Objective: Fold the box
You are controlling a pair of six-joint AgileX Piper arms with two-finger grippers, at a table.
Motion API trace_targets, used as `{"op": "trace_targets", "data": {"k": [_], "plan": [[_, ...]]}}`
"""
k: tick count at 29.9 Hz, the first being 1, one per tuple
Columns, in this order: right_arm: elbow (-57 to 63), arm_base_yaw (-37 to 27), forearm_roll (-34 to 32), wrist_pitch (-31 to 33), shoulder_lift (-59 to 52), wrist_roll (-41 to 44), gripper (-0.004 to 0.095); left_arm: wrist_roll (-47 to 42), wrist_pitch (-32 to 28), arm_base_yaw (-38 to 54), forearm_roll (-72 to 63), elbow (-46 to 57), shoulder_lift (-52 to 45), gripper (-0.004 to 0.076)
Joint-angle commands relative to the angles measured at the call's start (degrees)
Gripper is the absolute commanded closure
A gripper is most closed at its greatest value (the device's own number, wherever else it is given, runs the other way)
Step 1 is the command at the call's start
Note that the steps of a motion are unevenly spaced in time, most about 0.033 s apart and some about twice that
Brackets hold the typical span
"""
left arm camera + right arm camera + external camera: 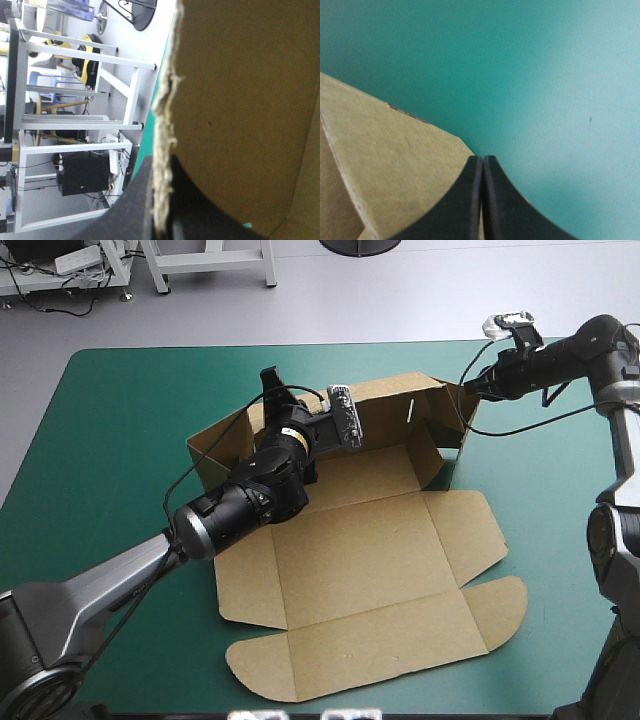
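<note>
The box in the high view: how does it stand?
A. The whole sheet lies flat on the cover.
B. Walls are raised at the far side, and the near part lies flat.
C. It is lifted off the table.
B: the box has brown walls standing along its far side, while its near panels with the rounded flaps lie flat on the teal-green cover.

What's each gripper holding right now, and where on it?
Left gripper: the box, clamped on its far wall's top edge. Right gripper: shut at the right wall; holding nothing.
</note>
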Motion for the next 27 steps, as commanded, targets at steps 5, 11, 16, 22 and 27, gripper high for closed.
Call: {"op": "trace_targets", "data": {"k": [5, 11, 16, 22, 27], "plan": [[-1.29, 0.19, 4.14, -0.5, -3.83, -0.43, 0.0933, -4.14, -4.05, -0.5, 5.42, -1.7, -2.83, 0.0729], [-1.29, 0.19, 4.14, 0.33, -3.83, -0.43, 0.0933, -5.6, -4.42, -0.5, 5.73, -1.7, -2.83, 0.0729], [-1.29, 0.19, 4.24, 2.64, -3.83, 1.26, 0.0933, -6.76, -4.2, -0.5, 5.73, -1.7, -2.72, 0.0729], [-1.29, 0.87, 6.3, 2.64, -4.37, 4.56, 0.0933, -6.76, -3.75, -0.5, 5.73, -1.7, -2.72, 0.0729], [-1.29, 3.69, 2.79, 2.64, -5.8, 7.18, 0.0933, -6.76, -3.63, -0.5, 5.73, -1.7, -2.72, 0.0729]]}}
